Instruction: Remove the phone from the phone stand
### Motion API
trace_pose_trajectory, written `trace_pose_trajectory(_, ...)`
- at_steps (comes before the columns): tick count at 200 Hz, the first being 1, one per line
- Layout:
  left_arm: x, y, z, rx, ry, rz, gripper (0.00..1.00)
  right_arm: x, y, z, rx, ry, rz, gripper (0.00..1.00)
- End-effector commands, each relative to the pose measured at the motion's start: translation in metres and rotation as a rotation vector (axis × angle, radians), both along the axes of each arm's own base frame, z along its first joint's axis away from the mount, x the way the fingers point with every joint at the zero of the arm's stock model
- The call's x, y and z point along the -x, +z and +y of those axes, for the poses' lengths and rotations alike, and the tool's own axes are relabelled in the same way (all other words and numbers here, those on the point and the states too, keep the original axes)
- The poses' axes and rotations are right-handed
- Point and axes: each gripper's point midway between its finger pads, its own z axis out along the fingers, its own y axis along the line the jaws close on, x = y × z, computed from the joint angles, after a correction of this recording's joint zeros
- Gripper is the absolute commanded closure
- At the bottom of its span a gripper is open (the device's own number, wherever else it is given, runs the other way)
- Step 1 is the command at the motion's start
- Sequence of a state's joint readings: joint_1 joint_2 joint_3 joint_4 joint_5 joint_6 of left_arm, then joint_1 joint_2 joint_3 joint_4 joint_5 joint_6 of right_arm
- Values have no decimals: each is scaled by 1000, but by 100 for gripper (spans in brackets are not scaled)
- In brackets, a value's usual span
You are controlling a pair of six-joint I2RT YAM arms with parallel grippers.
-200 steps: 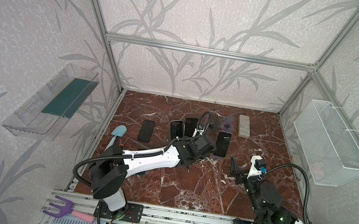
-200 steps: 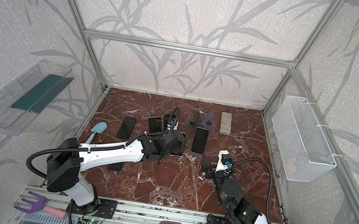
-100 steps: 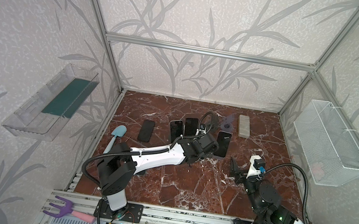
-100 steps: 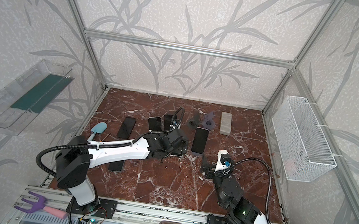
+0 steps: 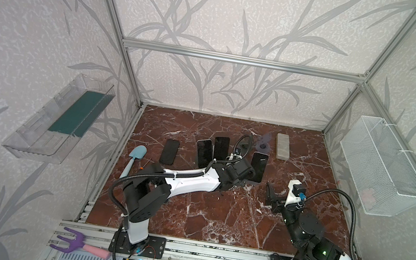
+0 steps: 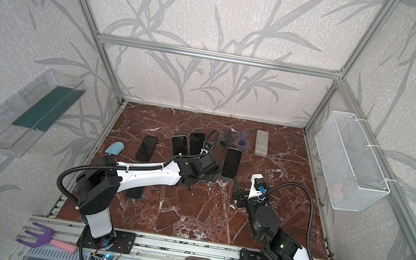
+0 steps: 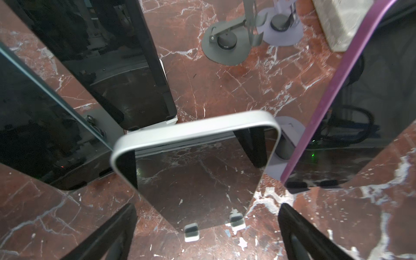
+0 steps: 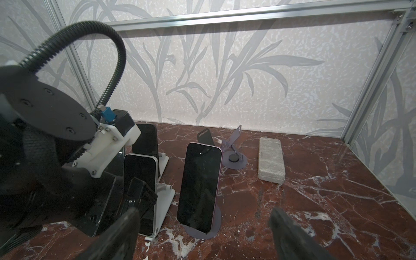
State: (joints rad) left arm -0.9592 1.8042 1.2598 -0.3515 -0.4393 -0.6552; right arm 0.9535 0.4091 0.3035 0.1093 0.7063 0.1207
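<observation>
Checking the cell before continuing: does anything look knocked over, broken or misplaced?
Nothing looks broken or spilled. One oddity: what seems a phone lies flat on the table, half hidden under the left arm, apart from the propped ones.

Both top views look from high above the front edge of the worktop (image 5: 214, 222) toward its back edge. The left wrist camera looks down, very near a silver-rimmed phone (image 7: 198, 171). The right wrist camera, low, faces the back edge; it shares the purple-rimmed phone (image 8: 199, 186) with them.
</observation>
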Motion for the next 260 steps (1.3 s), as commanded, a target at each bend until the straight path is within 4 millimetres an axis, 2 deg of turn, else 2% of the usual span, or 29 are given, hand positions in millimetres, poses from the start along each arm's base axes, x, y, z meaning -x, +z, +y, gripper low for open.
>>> trace_pose_trajectory(1,-12,10,-3,-13,13,-51,5,-2,4,0,-13,-9,-18,10)
trace_pose_trajectory(49,-17,5,-7,-26,10,-65,9,-3,3,1,-7,-6,-16,10)
trace_pose_trajectory(96,-21,2,-2,-41,39,-86,18,-3,2,3,-1,1,-11,10)
trace_pose_trajectory(143,-23,-5,1,-40,65,-100,18,-4,-1,9,16,17,2,10)
trace_pose_trajectory(177,-26,-6,-1,-45,75,-108,12,-5,-3,8,16,9,2,10)
trace_pose_trajectory(199,-27,-7,-1,-54,75,-108,12,-6,-4,11,25,16,10,10)
trace_pose_trajectory(235,-28,-11,-2,-65,66,-106,19,-7,-7,10,24,8,9,10)
trace_pose_trajectory(260,-28,-11,-6,-61,44,-104,32,-8,-9,12,30,6,12,10)
